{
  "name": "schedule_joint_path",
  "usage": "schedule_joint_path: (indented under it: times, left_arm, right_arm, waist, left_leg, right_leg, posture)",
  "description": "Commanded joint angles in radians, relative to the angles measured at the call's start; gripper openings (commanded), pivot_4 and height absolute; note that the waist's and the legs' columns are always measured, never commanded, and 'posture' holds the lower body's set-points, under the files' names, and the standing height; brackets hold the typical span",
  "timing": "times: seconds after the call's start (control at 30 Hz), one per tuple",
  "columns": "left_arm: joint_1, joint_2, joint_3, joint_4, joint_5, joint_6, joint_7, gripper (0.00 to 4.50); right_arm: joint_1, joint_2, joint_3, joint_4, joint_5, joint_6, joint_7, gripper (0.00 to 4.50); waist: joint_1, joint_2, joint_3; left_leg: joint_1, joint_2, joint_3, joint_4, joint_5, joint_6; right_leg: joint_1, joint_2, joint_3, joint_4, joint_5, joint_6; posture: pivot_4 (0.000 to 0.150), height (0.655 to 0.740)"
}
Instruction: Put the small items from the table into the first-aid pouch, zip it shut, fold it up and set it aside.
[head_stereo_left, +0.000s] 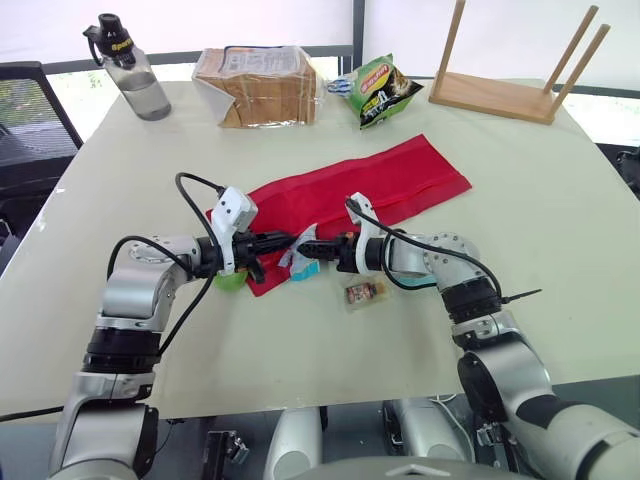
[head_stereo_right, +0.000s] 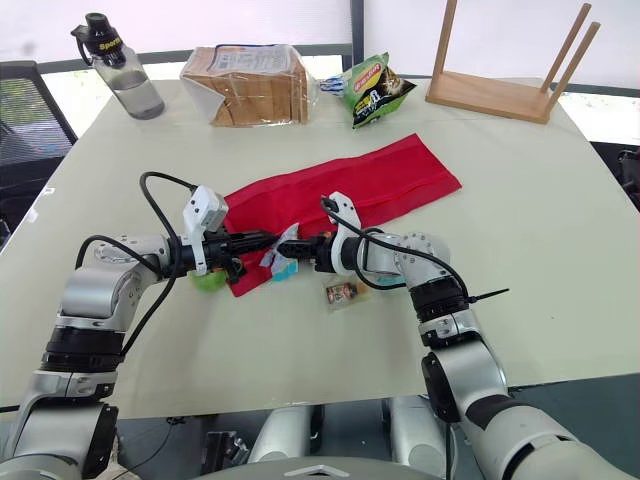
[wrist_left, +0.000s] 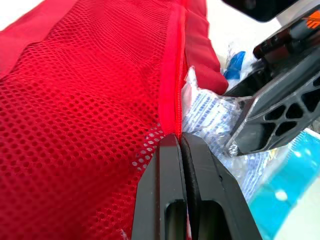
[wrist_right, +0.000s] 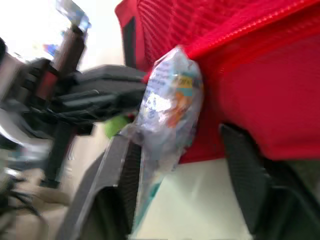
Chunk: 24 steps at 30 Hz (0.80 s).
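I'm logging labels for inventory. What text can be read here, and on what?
Bottle cap: yellow lettering, too small to read.
Snack bag: yellow brand print, too blurred to read.
Packet at the pouch: print blurred.
Nothing reads for certain.

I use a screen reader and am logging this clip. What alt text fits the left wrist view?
The left gripper pinches its black fingers shut on the zipper edge of the red mesh pouch. Beside them, a clear blue-printed packet lies against the zipper.

Head pair high over table (head_stereo_left: 560, 200), wrist cameras close on pouch (wrist_left: 75, 100)
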Motion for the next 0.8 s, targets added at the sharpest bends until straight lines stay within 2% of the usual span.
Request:
schedule_joint_path:
  times: [0.03,0.23,0.47,0.67,0.8]
  left_arm:
    - [-0.014,0.019,0.015,0.007,0.004,-0.027,-0.004,0.00]
    - [-0.016,0.020,0.004,0.011,0.013,-0.047,-0.010,0.00]
    - [-0.014,0.022,-0.009,0.022,0.024,-0.069,-0.018,0.00]
    - [-0.023,0.019,-0.009,0.038,0.037,-0.084,-0.021,0.00]
    - [-0.023,0.018,-0.010,0.039,0.038,-0.086,-0.022,0.00]
  right_arm:
    - [0.032,-0.060,0.017,-0.140,-0.069,0.023,0.003,2.38]
    - [0.066,-0.071,0.037,-0.270,-0.113,0.083,0.006,2.38]
    - [0.063,0.032,-0.086,-0.305,-0.060,0.171,-0.016,2.38]
    - [0.063,0.039,-0.139,-0.354,-0.045,0.242,-0.013,2.38]
    - [0.065,0.053,-0.079,-0.343,-0.126,0.208,-0.031,2.38]
  waist:
    - [-0.001,0.000,0.000]
    - [-0.010,0.000,0.000]
    - [-0.009,0.000,0.000]
    - [-0.007,0.000,0.000]
    - [-0.011,0.000,0.000]
  left_leg:
    - [0.000,0.000,0.000,0.000,0.000,0.000]
    - [0.000,0.001,0.000,-0.001,0.000,0.000]
    - [0.000,0.001,0.000,-0.001,0.000,0.000]
    - [0.000,0.001,0.000,-0.001,0.000,0.000]
    - [0.000,0.001,0.000,-0.001,0.000,0.000]
  right_leg:
    - [0.000,0.000,0.000,0.000,0.000,0.000]
    - [0.000,0.001,0.000,0.000,0.000,0.000]
    - [0.000,0.001,0.000,0.000,0.000,0.000]
    - [0.000,0.001,0.000,0.000,0.000,0.000]
    - [0.000,0.001,0.000,0.000,0.000,0.000]
  posture:
    - [0.150,0.7400]
    - [0.150,0.7400]
    - [0.150,0.7400]
    - [0.150,0.7400]
    - [0.150,0.7400]
